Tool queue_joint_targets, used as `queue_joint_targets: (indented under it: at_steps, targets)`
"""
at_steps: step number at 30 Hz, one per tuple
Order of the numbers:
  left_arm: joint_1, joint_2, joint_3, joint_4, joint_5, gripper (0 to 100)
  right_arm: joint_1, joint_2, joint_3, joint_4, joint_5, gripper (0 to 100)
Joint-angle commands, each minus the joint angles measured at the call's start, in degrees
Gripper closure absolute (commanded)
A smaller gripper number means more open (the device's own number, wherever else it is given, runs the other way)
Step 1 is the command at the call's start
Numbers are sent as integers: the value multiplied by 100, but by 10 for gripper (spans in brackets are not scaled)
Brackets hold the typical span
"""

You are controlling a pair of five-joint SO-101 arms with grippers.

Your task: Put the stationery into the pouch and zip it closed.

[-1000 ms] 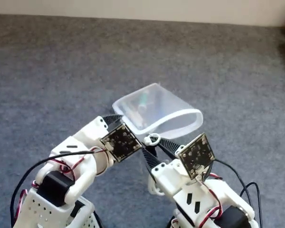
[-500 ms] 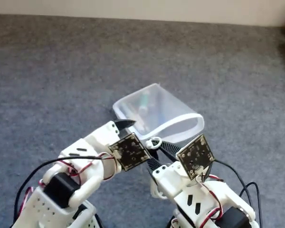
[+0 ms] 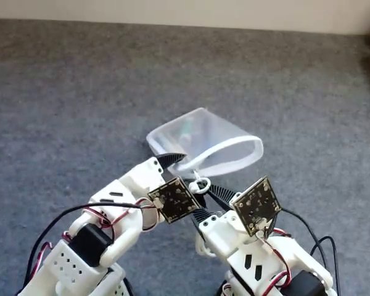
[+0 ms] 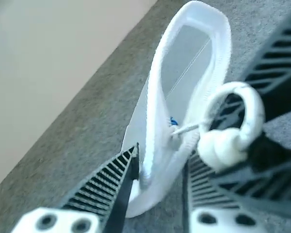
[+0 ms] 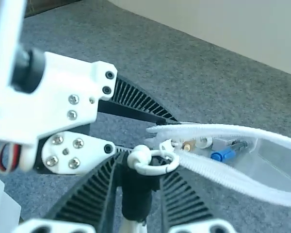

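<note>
The translucent pouch (image 3: 217, 139) lies on the grey carpet, its white zip mouth (image 3: 229, 155) gaping toward the arms. Stationery (image 5: 223, 154) lies inside, including a blue piece and a pen. My right gripper (image 3: 198, 189) is shut on the white ring pull (image 3: 199, 183) of the zip and holds it just above the carpet. In the right wrist view the ring pull (image 5: 153, 160) sits at the fingertips. My left gripper (image 4: 161, 155) is open and straddles the pouch's near zip end (image 4: 153, 177), one black finger (image 3: 171, 159) on each side, right beside the ring pull (image 4: 229, 130).
Grey carpet (image 3: 80, 92) covers the whole surface around the pouch. A pale wall (image 3: 185, 11) runs along the far edge. The two arms stand close together at the front, their wrist boards a clear gap apart.
My left arm has swung right and in toward the pouch's zip end, beside the ring pull. The pouch has hardly moved. The right arm has hardly moved.
</note>
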Motion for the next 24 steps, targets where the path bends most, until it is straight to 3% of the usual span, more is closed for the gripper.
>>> queue_joint_targets:
  at_steps: [1,3,13,20,24]
  targets:
    - [66,-101,-48,-141,44,960,48,4,-400,13,-35,995]
    - [66,-101,-48,-141,53,998,101,4,-400,-13,-35,995]
    - [22,-101,-40,-105,70,994,1393,4,-400,-514,-53,995]
    - [13,-101,-57,255,220,994,2105,4,-303,-910,-484,995]
    - [13,-101,-57,255,378,994,2396,13,268,-1613,-484,995]
